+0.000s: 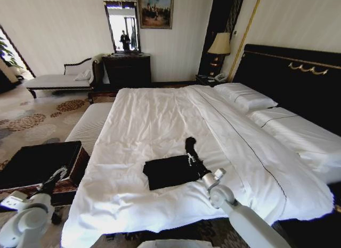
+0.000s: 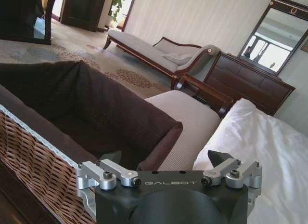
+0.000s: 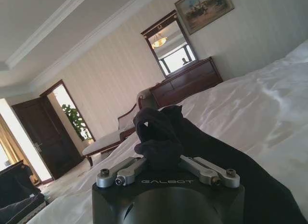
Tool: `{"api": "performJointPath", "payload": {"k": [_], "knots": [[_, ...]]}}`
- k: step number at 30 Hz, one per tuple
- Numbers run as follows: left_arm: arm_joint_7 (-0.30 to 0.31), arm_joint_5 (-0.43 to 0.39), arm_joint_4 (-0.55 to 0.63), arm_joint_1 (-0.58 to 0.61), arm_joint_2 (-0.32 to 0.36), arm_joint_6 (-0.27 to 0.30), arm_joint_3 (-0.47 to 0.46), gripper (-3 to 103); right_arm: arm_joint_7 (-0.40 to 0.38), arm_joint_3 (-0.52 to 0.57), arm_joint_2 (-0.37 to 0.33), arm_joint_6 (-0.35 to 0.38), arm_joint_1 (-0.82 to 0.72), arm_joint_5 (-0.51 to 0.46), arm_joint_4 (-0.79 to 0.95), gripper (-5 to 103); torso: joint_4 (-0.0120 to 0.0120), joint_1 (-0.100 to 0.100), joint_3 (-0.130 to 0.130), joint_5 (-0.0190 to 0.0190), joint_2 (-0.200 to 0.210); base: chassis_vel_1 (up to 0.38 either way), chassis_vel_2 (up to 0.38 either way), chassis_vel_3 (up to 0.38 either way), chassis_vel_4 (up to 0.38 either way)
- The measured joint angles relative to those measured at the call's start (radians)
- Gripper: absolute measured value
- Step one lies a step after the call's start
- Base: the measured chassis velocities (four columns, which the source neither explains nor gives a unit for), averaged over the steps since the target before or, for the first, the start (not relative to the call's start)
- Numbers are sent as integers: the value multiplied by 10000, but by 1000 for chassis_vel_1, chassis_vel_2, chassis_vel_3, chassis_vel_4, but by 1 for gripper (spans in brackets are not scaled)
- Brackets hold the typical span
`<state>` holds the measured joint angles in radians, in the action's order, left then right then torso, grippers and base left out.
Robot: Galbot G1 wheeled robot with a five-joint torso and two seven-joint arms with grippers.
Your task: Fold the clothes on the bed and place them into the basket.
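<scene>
Leftmost, the left gripper (image 1: 57, 173) hangs low over the near corner of the basket (image 1: 80, 161), off the bed's left side. Its wrist view shows the fingers (image 2: 219, 159) spread wide, nothing between them, with the wicker wall and dark lining of the basket (image 2: 33, 156) right under and ahead of it. Just past that gripper sits a pale upholstered bench (image 1: 90, 125), wedged between basket and bed. Beyond the bench, well off, a dark dresser (image 1: 127, 69) with a mirror (image 1: 122, 24) above it, and a chaise (image 1: 58, 80) further left along the wall.

Moving right: the bed (image 1: 160, 114), white sheets, takes up the middle. The black shirt (image 1: 170, 170) lies on the sheet near the foot edge, bunched into a rough rectangle, touching the right gripper on that gripper's left side.

Right gripper (image 1: 190, 146) is out over the bed, arm reaching in from the near right. It is pinching a fold of the shirt (image 3: 161, 137) and holding that bit lifted off the sheet; the cloth rises in a dark peak between the fingers (image 3: 204, 168), the rest trailing down toward the wrist. Beyond this gripper, pillows (image 1: 245, 96) against the black headboard (image 1: 287, 72), lamp (image 1: 219, 45) at the corner.
</scene>
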<state>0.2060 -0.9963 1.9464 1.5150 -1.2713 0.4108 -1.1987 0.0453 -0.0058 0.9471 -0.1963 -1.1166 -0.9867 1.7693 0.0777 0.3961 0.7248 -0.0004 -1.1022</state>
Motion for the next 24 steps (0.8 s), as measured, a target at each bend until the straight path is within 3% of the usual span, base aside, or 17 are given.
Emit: {"api": "performJointPath", "payload": {"k": [12,24], "knots": [[0,9,78,-113,-133,13,178,100,98,-1835,5,-190,786,413,-681,2,3,0,0,2,0,0,0,0,0],[50,152,452,-1,-512,103,567,100,201,-2967,311,-441,1711,738,-1537,2,1,0,0,3,0,0,0,0,0]]}}
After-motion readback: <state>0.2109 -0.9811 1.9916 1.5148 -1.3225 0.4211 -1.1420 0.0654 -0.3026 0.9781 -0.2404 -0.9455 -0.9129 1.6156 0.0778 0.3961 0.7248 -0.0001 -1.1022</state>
